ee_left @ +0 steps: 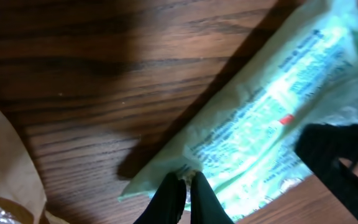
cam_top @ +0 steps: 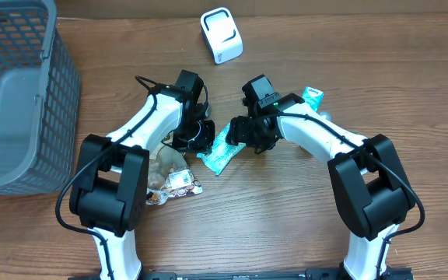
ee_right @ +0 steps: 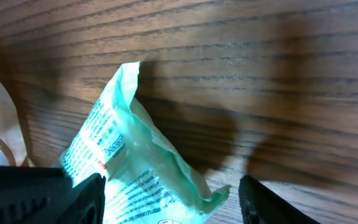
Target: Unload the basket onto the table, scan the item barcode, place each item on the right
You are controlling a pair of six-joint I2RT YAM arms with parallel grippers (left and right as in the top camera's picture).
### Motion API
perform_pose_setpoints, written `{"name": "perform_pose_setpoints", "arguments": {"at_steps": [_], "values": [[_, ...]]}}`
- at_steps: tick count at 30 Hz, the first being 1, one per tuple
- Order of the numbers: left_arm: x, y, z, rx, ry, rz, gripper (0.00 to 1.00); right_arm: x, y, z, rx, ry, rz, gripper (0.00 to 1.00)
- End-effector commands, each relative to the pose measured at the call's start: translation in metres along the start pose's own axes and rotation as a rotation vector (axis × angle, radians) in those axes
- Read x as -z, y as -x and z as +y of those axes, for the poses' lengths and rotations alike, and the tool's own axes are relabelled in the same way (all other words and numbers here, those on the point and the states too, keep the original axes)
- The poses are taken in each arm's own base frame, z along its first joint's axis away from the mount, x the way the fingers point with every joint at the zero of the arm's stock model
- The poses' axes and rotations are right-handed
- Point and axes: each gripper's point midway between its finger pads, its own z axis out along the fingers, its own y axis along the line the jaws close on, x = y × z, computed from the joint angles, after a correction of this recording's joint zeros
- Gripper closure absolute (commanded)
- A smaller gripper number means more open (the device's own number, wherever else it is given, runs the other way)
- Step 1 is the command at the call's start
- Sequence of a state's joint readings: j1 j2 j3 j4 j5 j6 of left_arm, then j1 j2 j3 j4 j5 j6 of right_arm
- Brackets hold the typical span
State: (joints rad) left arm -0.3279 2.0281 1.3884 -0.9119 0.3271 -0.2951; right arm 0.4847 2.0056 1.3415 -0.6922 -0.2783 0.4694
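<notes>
Centrally, left pincer (ee_left: 188,178) pinching green packet (ee_left: 266,118), right pincer (ee_right: 171,185) wide astride it, basket (cam_top: 61,101), scanner (cam_top: 222,35) apart.

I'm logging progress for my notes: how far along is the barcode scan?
Done: the left gripper is pinched shut on one edge of the green packet. In hand: the right gripper stands open around the packet's other end, not yet closed on it. Left: the packet sits between the arms, apart from the white scanner at the far side, so its barcode has not yet been presented.
</notes>
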Motion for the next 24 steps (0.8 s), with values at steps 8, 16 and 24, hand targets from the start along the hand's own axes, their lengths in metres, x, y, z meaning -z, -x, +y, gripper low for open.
{"name": "perform_pose_setpoints", "arguments": {"at_steps": [8, 16, 24], "values": [[-0.026, -0.001, 0.011, 0.042, 0.044, 0.056, 0.96, 0.005, 0.0, 0.008, 0.004, 0.045, 0.004, 0.43], [-0.039, -0.004, 0.019, 0.053, 0.069, 0.089, 0.96, -0.005, -0.003, 0.012, -0.019, 0.097, 0.016, 0.48], [-0.039, -0.002, 0.025, 0.051, 0.098, 0.08, 0.96, -0.003, 0.004, 0.008, -0.073, 0.199, 0.026, 0.51]]}}
